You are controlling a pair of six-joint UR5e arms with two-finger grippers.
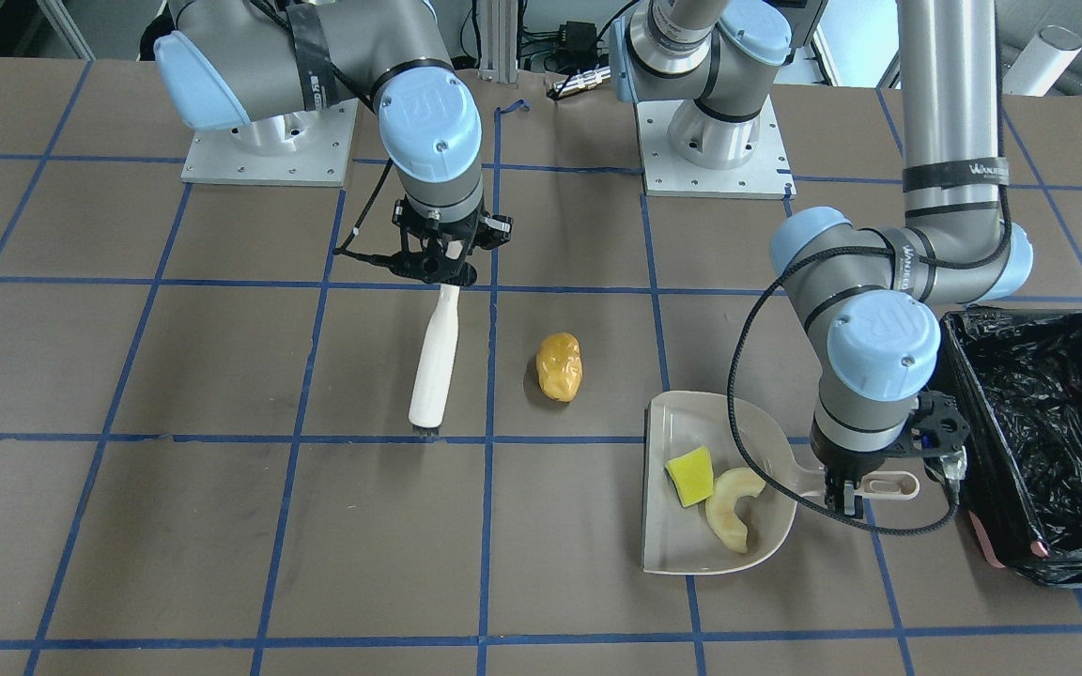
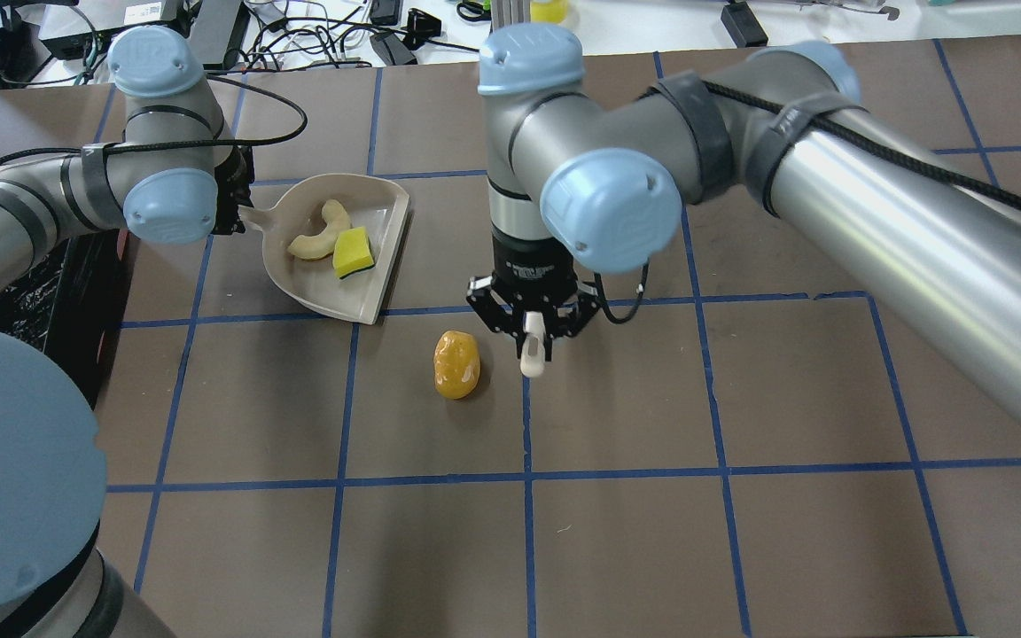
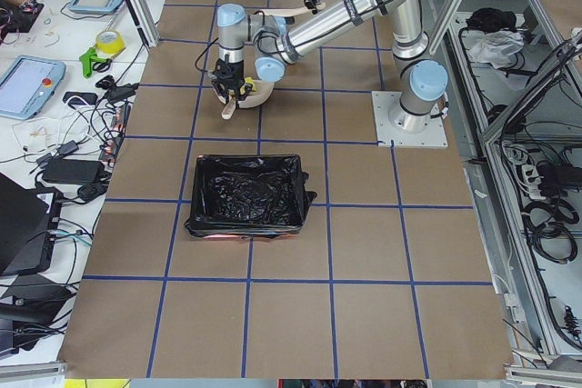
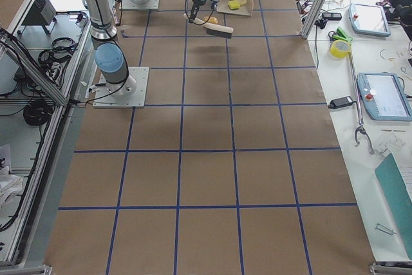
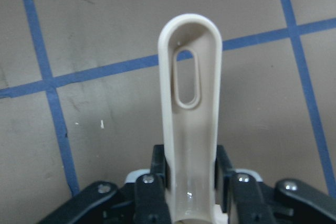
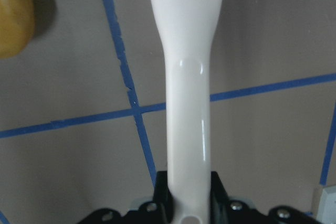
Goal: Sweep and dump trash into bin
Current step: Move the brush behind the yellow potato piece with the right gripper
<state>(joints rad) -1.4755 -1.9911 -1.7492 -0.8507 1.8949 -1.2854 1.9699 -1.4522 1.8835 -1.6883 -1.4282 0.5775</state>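
Dustpan at the front view's lower right held the sponge block and crescent slice, its handle pinched by the left gripper beside the bin, while the right gripper clamped a white brush left of the potato-shaped lump.

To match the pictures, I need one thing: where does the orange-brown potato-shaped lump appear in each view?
Front-facing: orange-brown potato-shaped lump at centre, right of the white brush.
Overhead: centre, left of the brush.
Exterior left: cannot make it out.
Exterior right: top, beside the brush.
Left wrist: not in it.
Right wrist: top left corner.
Shared landmark: the brush.
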